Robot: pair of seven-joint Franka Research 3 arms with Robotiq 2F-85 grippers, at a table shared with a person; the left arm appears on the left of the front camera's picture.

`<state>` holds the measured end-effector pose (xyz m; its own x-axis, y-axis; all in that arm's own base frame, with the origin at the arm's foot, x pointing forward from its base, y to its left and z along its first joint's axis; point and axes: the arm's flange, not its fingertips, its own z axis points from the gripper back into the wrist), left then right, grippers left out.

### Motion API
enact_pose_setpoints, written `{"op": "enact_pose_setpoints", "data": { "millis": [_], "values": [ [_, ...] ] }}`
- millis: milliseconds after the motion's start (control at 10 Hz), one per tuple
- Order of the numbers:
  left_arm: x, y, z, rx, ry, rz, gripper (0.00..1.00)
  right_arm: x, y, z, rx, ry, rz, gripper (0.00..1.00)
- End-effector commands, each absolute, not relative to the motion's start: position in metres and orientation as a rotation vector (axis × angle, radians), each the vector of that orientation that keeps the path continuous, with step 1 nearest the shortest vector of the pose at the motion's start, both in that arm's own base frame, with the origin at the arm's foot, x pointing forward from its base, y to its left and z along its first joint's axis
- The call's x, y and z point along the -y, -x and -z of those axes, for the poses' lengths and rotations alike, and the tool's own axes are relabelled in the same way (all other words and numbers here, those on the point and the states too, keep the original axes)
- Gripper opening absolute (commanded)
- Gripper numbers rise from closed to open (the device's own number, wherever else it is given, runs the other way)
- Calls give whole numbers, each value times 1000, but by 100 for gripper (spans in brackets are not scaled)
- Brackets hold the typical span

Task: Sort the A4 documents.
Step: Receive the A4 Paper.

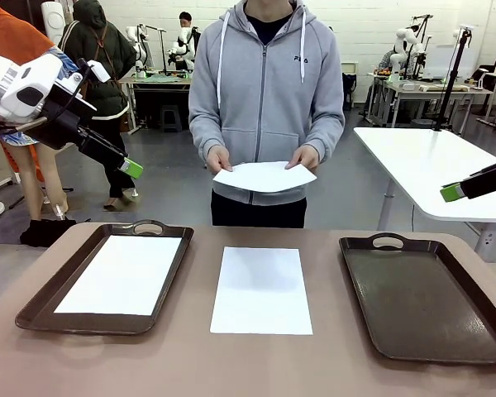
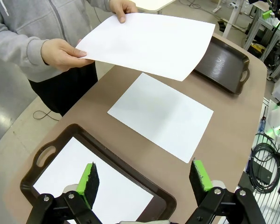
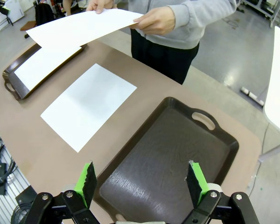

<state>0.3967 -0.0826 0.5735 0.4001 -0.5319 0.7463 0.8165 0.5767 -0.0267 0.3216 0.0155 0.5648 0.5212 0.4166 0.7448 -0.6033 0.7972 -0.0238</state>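
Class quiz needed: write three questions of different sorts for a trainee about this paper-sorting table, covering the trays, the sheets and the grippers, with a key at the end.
1. True or false: the left tray holds a white sheet.
2. How many white sheets are in sight, counting the one in the person's hands? A two, B three, C five.
3. Fill in: the left gripper and the right gripper both stand ___.
Key: 1 true; 2 B; 3 open.

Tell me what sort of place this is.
Probably a lab or workshop rather than an office: a bare grey floor, rows of workbenches behind the person, and loose cables beside the table.
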Motion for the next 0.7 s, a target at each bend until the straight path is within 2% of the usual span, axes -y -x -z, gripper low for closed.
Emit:
{"op": "enact_pose_setpoints", "data": {
  "millis": [0,600],
  "values": [
    [83,-397,-574,764,422,886,100,-17,-323,-564,817,-261,-620,100],
    [83,-397,-574,764,422,886,100,-17,-323,-564,817,-261,-620,100]
  ]
}}
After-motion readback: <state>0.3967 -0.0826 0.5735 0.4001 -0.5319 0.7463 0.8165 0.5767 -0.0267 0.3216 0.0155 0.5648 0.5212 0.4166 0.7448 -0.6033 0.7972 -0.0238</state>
